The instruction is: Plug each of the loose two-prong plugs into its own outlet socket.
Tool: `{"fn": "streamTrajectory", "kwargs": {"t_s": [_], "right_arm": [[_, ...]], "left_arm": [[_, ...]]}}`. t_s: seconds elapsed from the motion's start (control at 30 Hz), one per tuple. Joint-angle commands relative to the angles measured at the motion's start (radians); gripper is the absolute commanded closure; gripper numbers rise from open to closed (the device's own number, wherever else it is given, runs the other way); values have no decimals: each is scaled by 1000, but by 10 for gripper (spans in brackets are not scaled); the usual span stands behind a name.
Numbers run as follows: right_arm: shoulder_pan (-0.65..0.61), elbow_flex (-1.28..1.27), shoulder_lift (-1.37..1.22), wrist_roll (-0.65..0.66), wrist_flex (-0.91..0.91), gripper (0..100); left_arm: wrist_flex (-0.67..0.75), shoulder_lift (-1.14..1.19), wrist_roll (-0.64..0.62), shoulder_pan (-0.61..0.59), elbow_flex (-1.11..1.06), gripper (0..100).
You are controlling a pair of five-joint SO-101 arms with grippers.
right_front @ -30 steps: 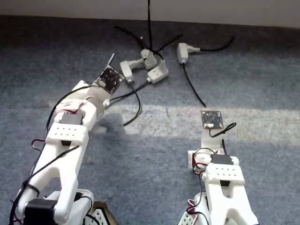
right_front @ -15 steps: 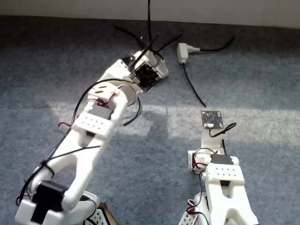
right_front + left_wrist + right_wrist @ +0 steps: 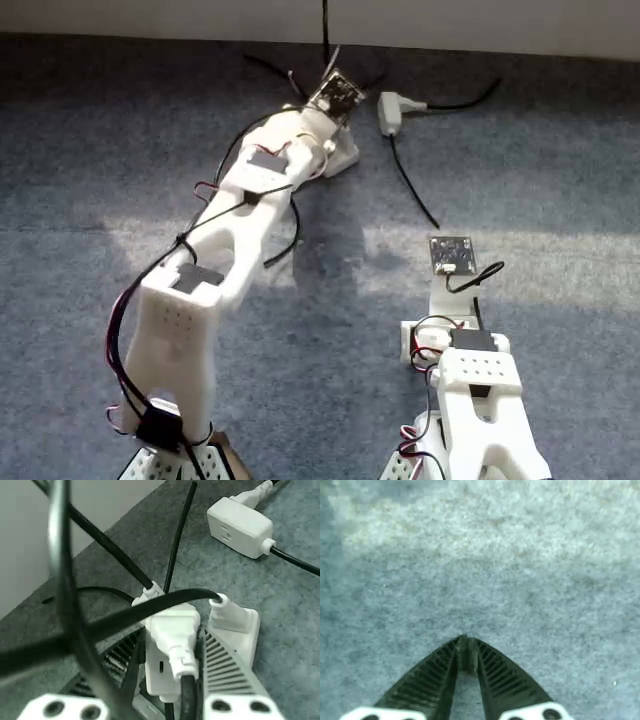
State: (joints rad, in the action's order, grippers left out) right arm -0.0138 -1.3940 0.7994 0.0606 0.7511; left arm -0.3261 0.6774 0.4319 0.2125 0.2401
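A white two-prong plug (image 3: 170, 625) with a black cord is held between the fingers of my left gripper (image 3: 172, 645). The gripper is closed on it, and its ribbed fingers (image 3: 220, 665) sit close on either side of the plug. A second white plug body (image 3: 235, 620) lies right beside it. Farther off rests a white outlet socket block (image 3: 240, 520), which is also in the high view (image 3: 389, 110). The left arm (image 3: 250, 200) stretches to the back of the carpet, into the cable cluster. My right gripper (image 3: 465, 652) is shut and empty over bare carpet.
Several black cords (image 3: 100, 540) cross over and around the plug, one passing close in front of the left wrist camera. A black cable (image 3: 410, 185) runs from the socket block toward the right arm (image 3: 470, 370). A pale wall edge (image 3: 480, 20) borders the far side.
The left arm has swung from the near left out to the back, carrying the white plug between its fingers to the cable cluster. The right arm has not moved.
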Motion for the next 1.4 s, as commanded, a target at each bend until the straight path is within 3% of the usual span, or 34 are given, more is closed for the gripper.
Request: {"fn": "streamTrajectory", "kwargs": {"t_s": [0.0,0.13,0.37,0.57,0.77,0.97,1.17,1.37], "right_arm": [[10,-1,15,-11,-8,989],[10,-1,15,-11,-8,989],[10,-1,15,-9,-8,989],[10,1,15,-11,-8,989],[10,1,15,-11,-8,989],[8,25,15,-11,-5,989],[7,133,15,-12,71,989],[5,300,15,-54,180,989]], "left_arm": [[-155,108,-12,-12,236,940],[-341,163,-12,-13,371,930],[-503,171,-138,-42,527,729],[-644,171,-146,-59,717,623],[-853,171,-147,-97,1007,609],[-1214,168,-147,-139,1443,610],[-1445,-36,-150,-174,1414,610],[-1456,-203,-295,-278,1377,610]]}}
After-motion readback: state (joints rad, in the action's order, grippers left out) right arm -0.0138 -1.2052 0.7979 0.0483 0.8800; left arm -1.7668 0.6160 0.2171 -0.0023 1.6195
